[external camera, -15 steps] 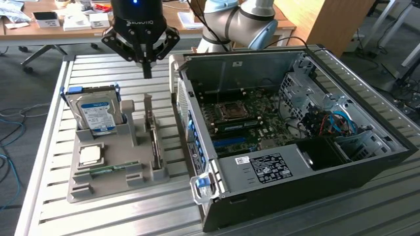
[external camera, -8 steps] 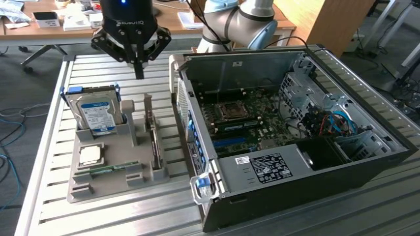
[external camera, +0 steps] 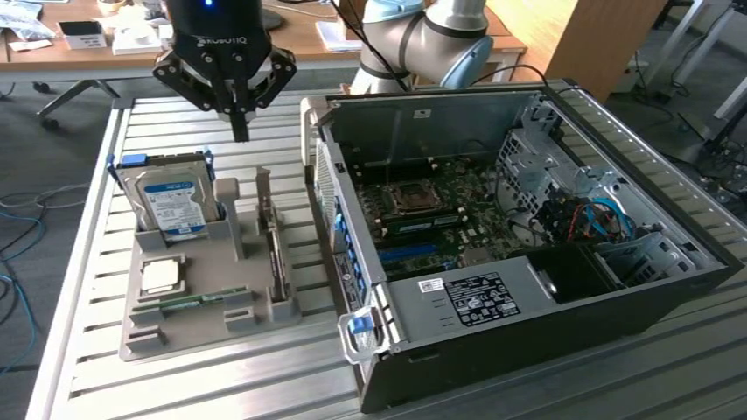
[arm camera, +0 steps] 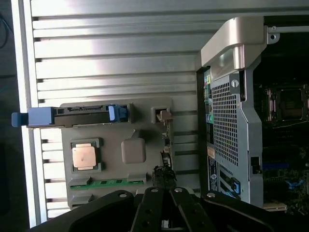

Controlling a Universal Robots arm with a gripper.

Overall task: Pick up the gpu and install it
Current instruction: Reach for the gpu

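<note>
Jaws, as we see them, are pressed together with nothing between; the gripper hangs over the grey tray, and the gpu stands on edge beneath them, untouched.

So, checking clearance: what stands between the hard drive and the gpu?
A grey upright post of the parts tray, seen in the exterior view.

The exterior view looks down at a slant from high above the table. It takes in the tray on the exterior view's left, the open case on its right and a desk behind. The wrist view faces straight down from the gripper, closer in. Both views share the tray, the table and part of the case.
</note>
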